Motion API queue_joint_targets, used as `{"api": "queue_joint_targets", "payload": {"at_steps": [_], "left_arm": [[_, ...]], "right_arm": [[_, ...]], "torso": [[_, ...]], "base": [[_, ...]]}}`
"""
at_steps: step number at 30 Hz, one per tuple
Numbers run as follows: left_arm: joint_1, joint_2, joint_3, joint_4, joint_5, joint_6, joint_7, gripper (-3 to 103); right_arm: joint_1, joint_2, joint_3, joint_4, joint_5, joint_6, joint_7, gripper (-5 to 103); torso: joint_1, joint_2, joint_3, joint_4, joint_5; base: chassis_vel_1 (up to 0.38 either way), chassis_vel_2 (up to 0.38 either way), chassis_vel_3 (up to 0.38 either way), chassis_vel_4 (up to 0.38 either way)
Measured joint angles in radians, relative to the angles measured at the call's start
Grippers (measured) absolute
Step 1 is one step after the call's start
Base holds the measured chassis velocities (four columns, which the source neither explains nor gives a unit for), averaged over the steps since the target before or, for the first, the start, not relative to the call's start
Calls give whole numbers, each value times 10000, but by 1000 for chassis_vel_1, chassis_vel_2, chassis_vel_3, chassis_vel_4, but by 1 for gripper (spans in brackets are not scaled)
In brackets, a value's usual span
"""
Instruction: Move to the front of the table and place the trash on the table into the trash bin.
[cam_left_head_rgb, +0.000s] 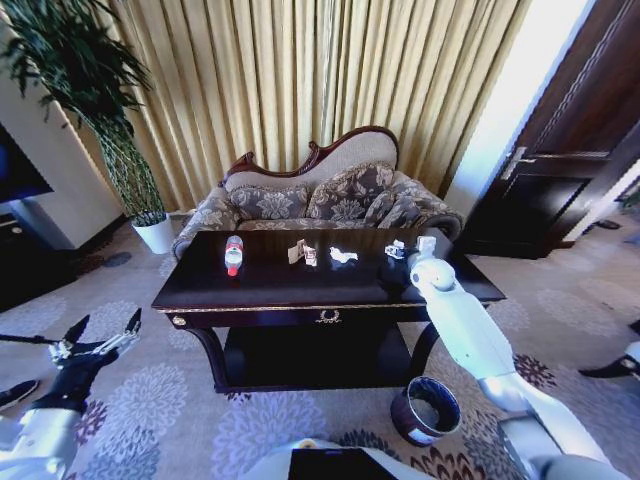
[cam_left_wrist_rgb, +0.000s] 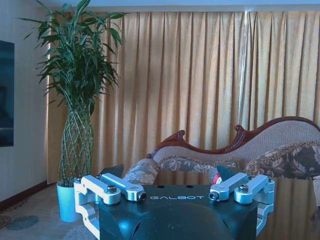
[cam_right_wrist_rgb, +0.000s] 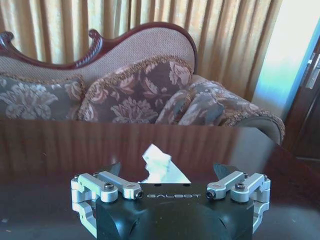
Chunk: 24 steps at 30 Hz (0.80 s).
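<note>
— What are you reaching for?

— Your right end effector (cam_right_wrist_rgb: 169, 176) hangs over the bench (cam_left_head_rgb: 270, 290), fingers apart, a crumpled white paper scrap (cam_right_wrist_rgb: 161, 165) between them. It looks light and soft; pinch its raised peak, gently.

— And the rest?

— The clear plastic bottle (cam_left_head_rgb: 233, 254) lies on its side to the left, probably slippery; the carton (cam_left_head_rgb: 303, 252) sits mid-bench. The bench's right edge is near, and the trash bin (cam_left_head_rgb: 426, 409) waits on the carpet below, with open room. Your left end effector (cam_left_head_rgb: 104, 334) idles low, fingers spread.
</note>
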Motion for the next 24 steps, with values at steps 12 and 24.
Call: {"api": "queue_joint_targets", "payload": {"at_steps": [12, 24], "left_arm": [[-61, 104, -196, -70, -307, 65, -4, 100], [-140, 135, -298, -209, -455, 205, -3, 100]], "right_arm": [[-105, 223, 3, -385, -270, 83, 95, 88], [-185, 248, 14, -321, -283, 108, 211, 43]], "torso": [[0, 0, 0, 0, 0], [0, 1, 0, 0, 0]], "base": [[0, 0, 0, 0], [0, 0, 0, 0]]}}
